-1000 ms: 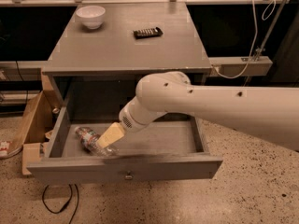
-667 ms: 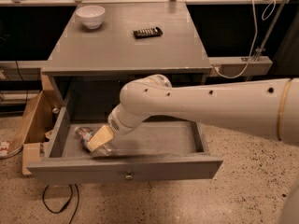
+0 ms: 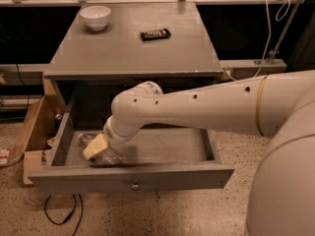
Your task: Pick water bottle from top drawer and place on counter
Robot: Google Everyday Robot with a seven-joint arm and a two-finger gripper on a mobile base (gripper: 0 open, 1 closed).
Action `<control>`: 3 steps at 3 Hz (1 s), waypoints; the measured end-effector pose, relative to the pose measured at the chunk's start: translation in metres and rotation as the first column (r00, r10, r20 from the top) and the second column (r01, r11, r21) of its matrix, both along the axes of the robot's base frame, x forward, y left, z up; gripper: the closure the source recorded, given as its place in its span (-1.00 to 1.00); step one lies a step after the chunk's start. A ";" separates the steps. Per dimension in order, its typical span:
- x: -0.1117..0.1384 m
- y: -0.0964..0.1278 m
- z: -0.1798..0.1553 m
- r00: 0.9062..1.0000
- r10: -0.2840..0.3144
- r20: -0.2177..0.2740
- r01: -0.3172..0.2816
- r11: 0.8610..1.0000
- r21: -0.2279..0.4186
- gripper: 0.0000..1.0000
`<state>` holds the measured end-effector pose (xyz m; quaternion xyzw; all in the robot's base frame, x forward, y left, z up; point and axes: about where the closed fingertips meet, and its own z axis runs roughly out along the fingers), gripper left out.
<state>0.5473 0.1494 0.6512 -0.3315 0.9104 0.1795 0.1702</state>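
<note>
Brown cardboard is spotted at the far left, where a box (image 3: 35,127) is set against the cabinet's side, and a black cord (image 3: 59,214) is looped on the floor below it. Next, the top drawer (image 3: 162,178) is found pulled well out, knob (image 3: 134,185) forward, so that its inside is laid open from above. And there it is: the water bottle (image 3: 109,156) is lying on its side in the drawer's front left corner, close behind the front panel. The pincer (image 3: 96,148) is set over it, cream-coloured and angled in low from the right, with the bottle partly covered beneath. Whether the pincer is clamped on the bottle or merely held over it cannot be told. The grasp itself is judged to be the step in hand: the white arm (image 3: 197,104) is bent down under the cabinet's edge and across the drawer because the bottle is tucked so far left. No lift is judged to have been made; the bottle appears to be resting on the drawer floor.

Up on the grey wooden surface (image 3: 128,53), a white bowl (image 3: 95,16) is placed at the back left and a small dark remote-like object (image 3: 155,34) near the middle. Room for the bottle is judged to be had in front of them. To the right, a white cable (image 3: 269,28) is hung by a metal rail, and speckled flooring (image 3: 172,210) is spread below.
</note>
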 end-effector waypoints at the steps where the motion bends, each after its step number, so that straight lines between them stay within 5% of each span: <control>1: -0.005 0.037 -0.024 1.000 -0.010 -0.006 0.010 1.000 -0.030 -1.00; 2: -0.003 0.041 -0.030 1.000 -0.017 -0.007 0.017 0.999 -0.027 -1.00; 3: -0.004 0.040 -0.040 0.999 -0.033 0.005 0.033 0.999 -0.017 -0.56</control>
